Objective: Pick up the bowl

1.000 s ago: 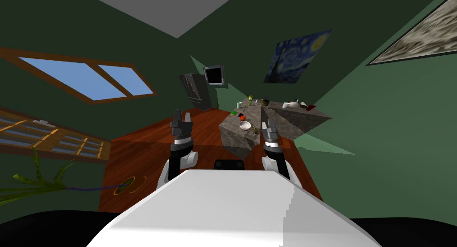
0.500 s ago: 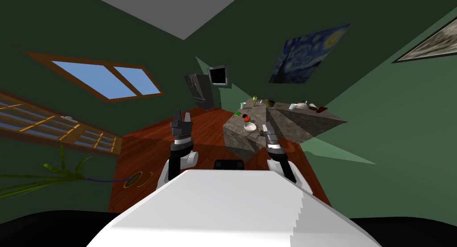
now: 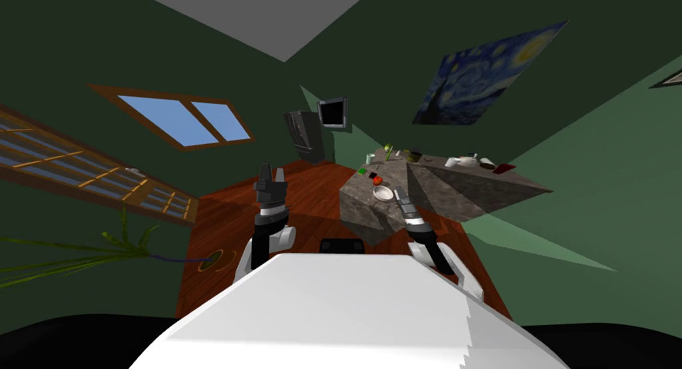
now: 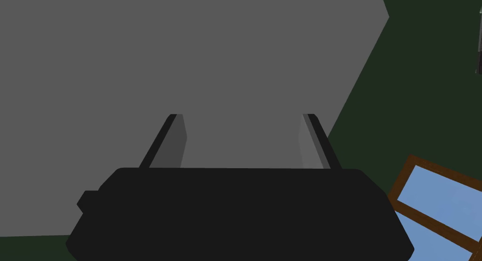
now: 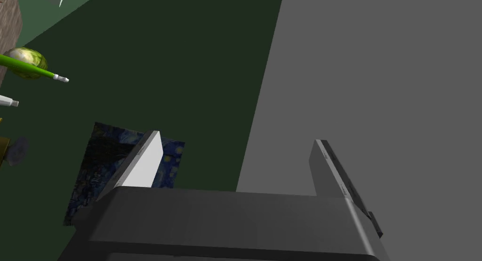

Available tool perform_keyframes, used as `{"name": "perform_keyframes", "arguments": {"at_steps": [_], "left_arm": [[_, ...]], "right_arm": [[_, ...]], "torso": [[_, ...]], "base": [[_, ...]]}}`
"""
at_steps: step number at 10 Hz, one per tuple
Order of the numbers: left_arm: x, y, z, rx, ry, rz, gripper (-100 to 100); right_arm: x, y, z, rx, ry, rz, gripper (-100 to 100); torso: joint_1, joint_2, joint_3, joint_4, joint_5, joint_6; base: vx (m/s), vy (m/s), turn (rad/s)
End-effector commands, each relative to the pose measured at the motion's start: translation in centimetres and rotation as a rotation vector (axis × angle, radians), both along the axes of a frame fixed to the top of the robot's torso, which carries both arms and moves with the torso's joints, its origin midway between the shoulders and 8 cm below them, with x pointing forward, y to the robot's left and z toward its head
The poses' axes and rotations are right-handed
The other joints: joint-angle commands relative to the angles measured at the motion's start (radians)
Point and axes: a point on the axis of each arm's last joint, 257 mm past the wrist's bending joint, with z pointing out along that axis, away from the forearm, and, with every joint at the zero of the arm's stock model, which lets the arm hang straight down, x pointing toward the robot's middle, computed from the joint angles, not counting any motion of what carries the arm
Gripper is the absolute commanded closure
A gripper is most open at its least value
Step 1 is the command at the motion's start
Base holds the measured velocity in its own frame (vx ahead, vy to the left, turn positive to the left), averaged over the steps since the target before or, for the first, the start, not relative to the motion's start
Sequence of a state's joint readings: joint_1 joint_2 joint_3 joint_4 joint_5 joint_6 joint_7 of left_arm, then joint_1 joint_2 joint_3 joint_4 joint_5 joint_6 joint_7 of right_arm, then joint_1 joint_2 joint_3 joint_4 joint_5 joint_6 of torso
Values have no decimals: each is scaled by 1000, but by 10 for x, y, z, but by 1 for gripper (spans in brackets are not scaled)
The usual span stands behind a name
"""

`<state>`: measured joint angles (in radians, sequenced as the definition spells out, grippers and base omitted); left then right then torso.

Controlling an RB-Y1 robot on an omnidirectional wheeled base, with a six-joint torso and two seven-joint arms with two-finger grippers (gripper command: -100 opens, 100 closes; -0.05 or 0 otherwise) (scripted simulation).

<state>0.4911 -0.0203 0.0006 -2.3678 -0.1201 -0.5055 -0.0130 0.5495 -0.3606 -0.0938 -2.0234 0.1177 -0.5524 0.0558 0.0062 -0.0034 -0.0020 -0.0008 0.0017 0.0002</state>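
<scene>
My right gripper [image 3: 400, 194], fingers apart, hangs near the white bowl [image 3: 383, 193] on the grey counter [image 3: 363, 212], while my left gripper [image 3: 273, 171], fingers also apart, is well off from it.

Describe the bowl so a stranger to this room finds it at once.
Find the grey stone counter near the blue swirling painting. At its near end, beside the right gripper, sits the bowl. It is white, round and open, while its closest neighbours are a small red ball and a black block.
</scene>
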Motion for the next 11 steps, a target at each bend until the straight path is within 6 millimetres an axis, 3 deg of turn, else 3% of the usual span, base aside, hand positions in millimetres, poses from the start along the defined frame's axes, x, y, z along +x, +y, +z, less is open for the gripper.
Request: {"name": "perform_keyframes", "arguments": {"at_steps": [1,6,11], "left_arm": [[0,0,0,0,0,0,0],[0,0,0,0,0,0,0],[0,0,0,0,0,0,0]], "right_arm": [[0,-10,-10,-68,29,-3,-100],[-1,-30,-26,-210,81,5,-100],[-6,-65,-49,-396,160,5,-100]], "torso": [[0,0,0,0,0,0],[-1,1,0,0,0,0],[-1,1,0,0,0,0]], "base": [[60,72,121],[45,69,89],[52,74,99]]}}
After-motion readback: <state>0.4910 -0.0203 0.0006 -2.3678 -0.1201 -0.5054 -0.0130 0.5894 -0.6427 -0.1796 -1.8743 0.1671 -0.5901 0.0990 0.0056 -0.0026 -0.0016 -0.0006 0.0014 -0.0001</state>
